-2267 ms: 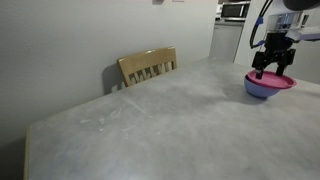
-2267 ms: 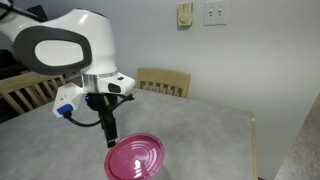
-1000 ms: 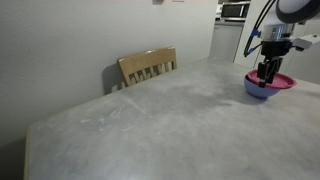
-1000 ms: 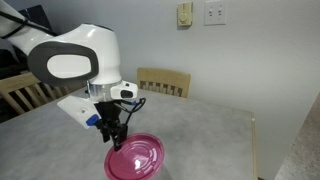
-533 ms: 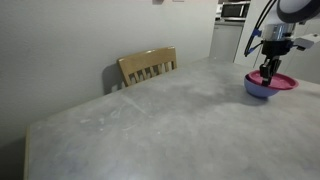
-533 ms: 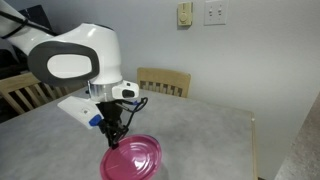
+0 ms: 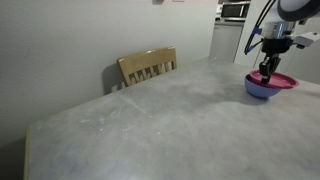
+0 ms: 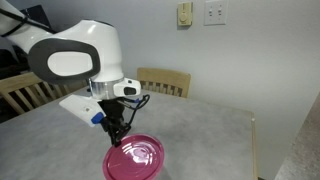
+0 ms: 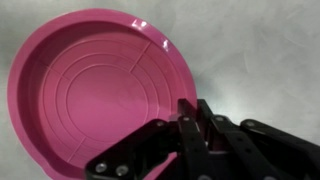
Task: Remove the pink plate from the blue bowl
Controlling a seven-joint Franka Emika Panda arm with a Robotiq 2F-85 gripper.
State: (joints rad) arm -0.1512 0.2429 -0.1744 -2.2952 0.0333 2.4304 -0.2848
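Wrist view: grey table (image 9: 270, 50) lies under everything. In an exterior view the blue bowl (image 7: 260, 92) stands on it, with the pink plate (image 9: 85, 90) seated across its mouth. Pincer (image 9: 190, 112) is clamped on the plate's rim. Plate judged light, stiff, glossy and probably slick; the raised rim is the proper grip point.

pink plate (image 9: 85, 85): glossy magenta-pink, with concentric rings
blue bowl (image 7: 258, 92): plain periwinkle blue
gripper (image 9: 192, 110): black
arm (image 8: 70, 55): white shell, black oval panel
table (image 7: 150, 125): pale grey, faintly mottled
chair (image 7: 148, 66): light tan wood
wall (image 7: 70, 35): off-white
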